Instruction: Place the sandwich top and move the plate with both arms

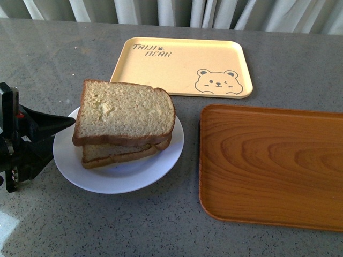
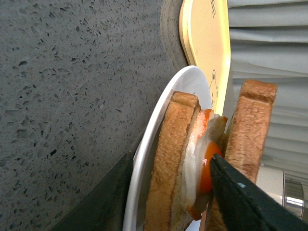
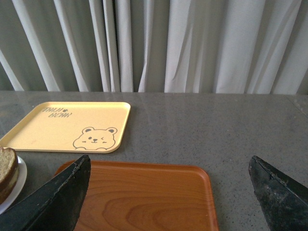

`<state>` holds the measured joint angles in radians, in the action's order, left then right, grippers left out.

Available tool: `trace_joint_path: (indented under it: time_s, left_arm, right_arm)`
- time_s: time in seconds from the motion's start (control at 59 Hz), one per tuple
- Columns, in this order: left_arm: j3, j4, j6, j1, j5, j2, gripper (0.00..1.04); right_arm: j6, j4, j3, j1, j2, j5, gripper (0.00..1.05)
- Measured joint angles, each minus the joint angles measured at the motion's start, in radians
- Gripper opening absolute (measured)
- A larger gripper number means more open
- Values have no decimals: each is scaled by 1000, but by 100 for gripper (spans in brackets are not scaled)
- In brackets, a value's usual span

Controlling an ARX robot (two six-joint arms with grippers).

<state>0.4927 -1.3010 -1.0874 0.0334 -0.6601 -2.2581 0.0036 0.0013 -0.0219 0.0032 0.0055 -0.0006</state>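
Sandwich top (image 1: 126, 110) is lying stacked on the plate (image 1: 118, 179), on a grey speckled bench (image 1: 53, 48) before pale curtains (image 3: 192, 43). At the back a yellow tray (image 1: 182, 64) is showing "TAIJI BEAR". Left gripper (image 1: 56, 142) and right gripper (image 3: 169, 159) are holding jaws wide.

The left gripper (image 1: 58, 138), a black pincer on a bulky black wrist, sits low at the robot's left side and points inward, toward the right. Its two fingers narrow to thin tips and stand clearly apart from each other, one finger (image 2: 240, 197) higher and the other finger (image 2: 98, 204) lower. A small red spot shows on the wrist body. The right gripper (image 3: 169, 158), also a black pincer, is seen only from its own wrist camera. It is held about level, facing forward, with both dark wedge-shaped fingers spread very wide.
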Motion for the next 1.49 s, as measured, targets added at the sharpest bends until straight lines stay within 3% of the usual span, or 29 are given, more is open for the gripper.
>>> trace_joint_path:
  time_s: [0.187, 0.407, 1.204, 1.34, 1.493]
  left_arm:
    - [2, -22, 2, 0, -24, -29, 2]
    - [5, -102, -32, 6, -40, -74, 2]
    - [-6, -100, -40, 18, -39, -18, 2]
    - [17, -56, -93, -39, -31, 143, 2]
    - [27, -6, -109, -45, -39, 203, 2]
  right_arm:
    - [0, 0, 0, 0, 0, 0, 96]
    - [0, 0, 0, 0, 0, 0, 96]
    - [0, 0, 0, 0, 0, 0, 96]
    - [0, 0, 0, 0, 0, 0, 96]
    - [0, 0, 0, 0, -1, 0, 96]
